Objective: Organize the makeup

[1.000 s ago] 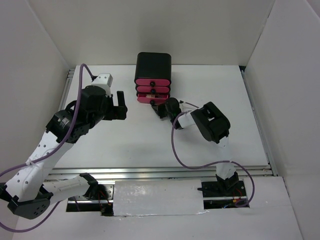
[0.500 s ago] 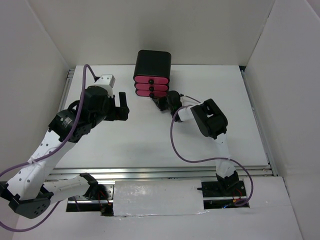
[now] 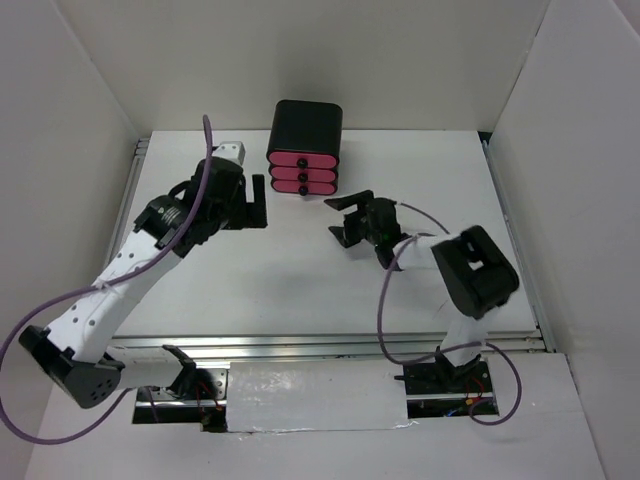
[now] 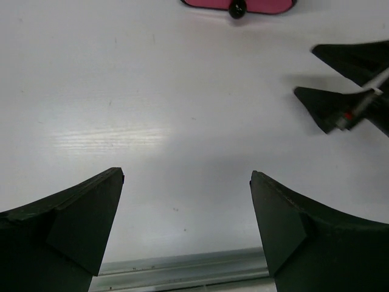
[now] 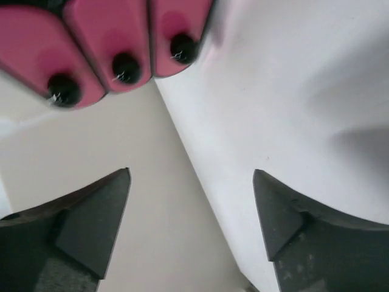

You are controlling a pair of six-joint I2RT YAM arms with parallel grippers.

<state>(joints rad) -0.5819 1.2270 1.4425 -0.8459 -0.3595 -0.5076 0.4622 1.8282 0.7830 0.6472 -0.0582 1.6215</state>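
No makeup shows in any view. The black box (image 3: pixel 307 127) stands at the table's far middle with its three pink drawers (image 3: pixel 303 174) pushed in flush. My right gripper (image 3: pixel 339 220) hovers just right of and nearer than the box, open and empty, pointing left; its wrist view looks at the drawer fronts (image 5: pixel 115 36) and their black knobs beyond my right gripper (image 5: pixel 190 172). My left gripper (image 3: pixel 258 206) hangs open and empty just left of the box. In the left wrist view my left gripper (image 4: pixel 186 175) frames bare table, with the right gripper (image 4: pixel 305 70) and a drawer (image 4: pixel 255 4) beyond.
White walls close in the table (image 3: pixel 300 280) on the left, back and right. A metal rail (image 3: pixel 320 343) runs along the near edge, and a purple cable (image 3: pixel 383 310) loops from the right arm over the table.
The bottom drawer, sticking out a second ago, is now shut flush. My right gripper has backed away from it to the right and opened. My left arm has swung towards the box.
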